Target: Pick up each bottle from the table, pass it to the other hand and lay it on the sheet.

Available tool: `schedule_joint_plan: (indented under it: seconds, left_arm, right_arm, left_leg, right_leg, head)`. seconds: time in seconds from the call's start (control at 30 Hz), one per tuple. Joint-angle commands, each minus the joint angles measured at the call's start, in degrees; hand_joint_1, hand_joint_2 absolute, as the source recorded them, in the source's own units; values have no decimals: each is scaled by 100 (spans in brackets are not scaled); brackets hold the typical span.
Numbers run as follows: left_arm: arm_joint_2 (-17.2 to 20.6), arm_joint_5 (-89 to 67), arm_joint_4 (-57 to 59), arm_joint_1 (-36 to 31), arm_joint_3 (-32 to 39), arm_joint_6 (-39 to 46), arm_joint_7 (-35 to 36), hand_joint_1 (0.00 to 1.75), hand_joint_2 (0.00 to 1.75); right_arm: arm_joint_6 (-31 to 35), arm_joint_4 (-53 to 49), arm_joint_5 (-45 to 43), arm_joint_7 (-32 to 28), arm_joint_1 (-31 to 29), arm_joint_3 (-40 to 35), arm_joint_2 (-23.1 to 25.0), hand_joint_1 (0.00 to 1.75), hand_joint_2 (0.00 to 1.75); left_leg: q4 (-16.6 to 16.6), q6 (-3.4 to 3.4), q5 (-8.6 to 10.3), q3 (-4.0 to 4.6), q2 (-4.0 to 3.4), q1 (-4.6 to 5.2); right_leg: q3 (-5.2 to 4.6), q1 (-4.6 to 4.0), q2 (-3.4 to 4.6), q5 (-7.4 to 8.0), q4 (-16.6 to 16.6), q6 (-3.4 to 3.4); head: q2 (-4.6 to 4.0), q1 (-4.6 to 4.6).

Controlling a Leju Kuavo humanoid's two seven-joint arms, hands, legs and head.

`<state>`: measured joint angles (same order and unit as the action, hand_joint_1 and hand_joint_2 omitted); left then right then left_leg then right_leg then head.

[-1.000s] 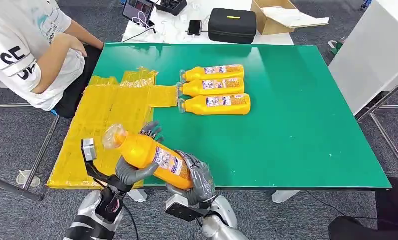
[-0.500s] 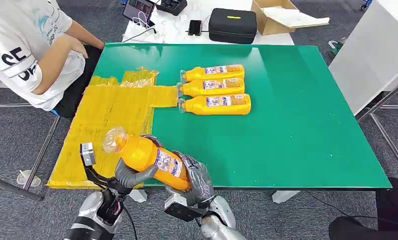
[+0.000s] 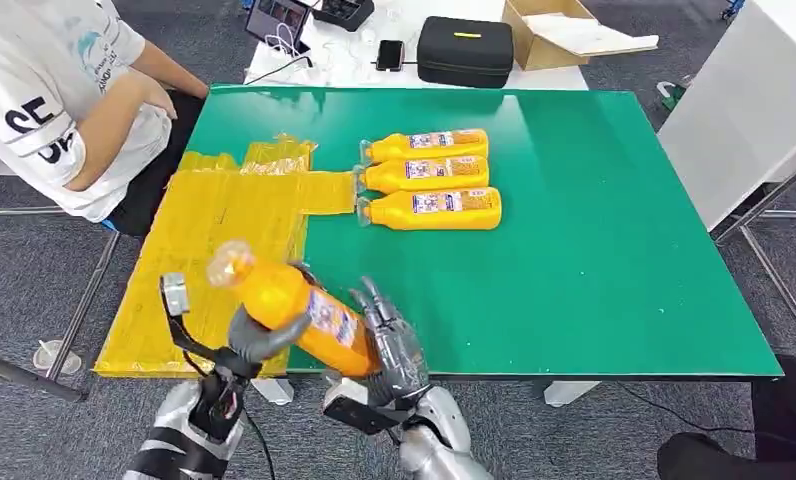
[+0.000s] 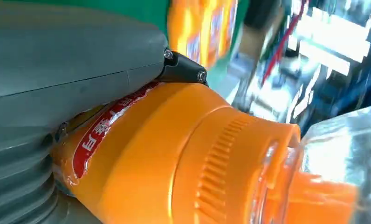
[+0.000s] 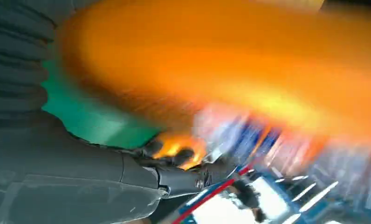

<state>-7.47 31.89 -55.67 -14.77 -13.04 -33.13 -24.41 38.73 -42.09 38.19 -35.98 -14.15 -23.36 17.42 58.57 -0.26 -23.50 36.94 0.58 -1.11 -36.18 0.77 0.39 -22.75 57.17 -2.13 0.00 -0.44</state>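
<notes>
An orange bottle [image 3: 292, 303] with a clear cap hangs tilted over the table's near edge, cap toward the yellow sheet [image 3: 214, 225]. My left hand [image 3: 261, 337] grips it around the neck end, thumb wrapped under it; the bottle [image 4: 174, 154] looms close against the left hand [image 4: 58, 93]. My right hand [image 3: 391, 345] stands at the bottle's base with fingers spread upward, holding nothing. The right wrist view is blurred, with the bottle [image 5: 221, 70] above the right hand [image 5: 81, 177]. Three more orange bottles [image 3: 429, 173] lie side by side on the green table [image 3: 594, 250].
A person [image 3: 54, 90] in a white shirt sits at the far left beside the sheet. Behind the green table are a black case [image 3: 464, 50], a cardboard box [image 3: 559, 30] and a phone [image 3: 389, 53]. A white table [image 3: 744, 100] stands at the right.
My right hand's fingers have come off the bottle and spread. The left hand keeps its grip, and the bottle has shifted slightly up and to the left.
</notes>
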Motion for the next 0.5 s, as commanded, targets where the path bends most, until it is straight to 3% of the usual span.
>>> schedule_joint_plan:
  seconds: [0.03, 0.23, 0.5]
  left_arm:
    - [266, -98, 984, -976, 979, 244, 144, 175, 175]
    - [394, 84, 1332, -1717, 1728, 686, 354, 175, 175]
    - [356, 54, 1328, -1670, 1738, 663, 340, 175, 175]
  right_arm:
    - [-204, -518, -217, 171, -128, 239, -162, 0, 0]
    - [-431, -943, -760, 139, -82, 303, -222, 0, 0]
    - [-413, -927, -761, 134, -74, 298, -218, 0, 0]
  left_leg:
    - [-1, 3, 0, -14, -4, -3]
    - [7, 3, 0, -14, 1, -11]
    - [-1, 1, 5, -9, 3, -6]
  right_leg:
    - [14, -6, -4, 1, 0, 11]
    - [17, -13, -8, -2, 3, 9]
    - [10, -7, -5, 2, -1, 6]
  head:
    - [0, -2]
    - [0, 0]
    - [0, -2]
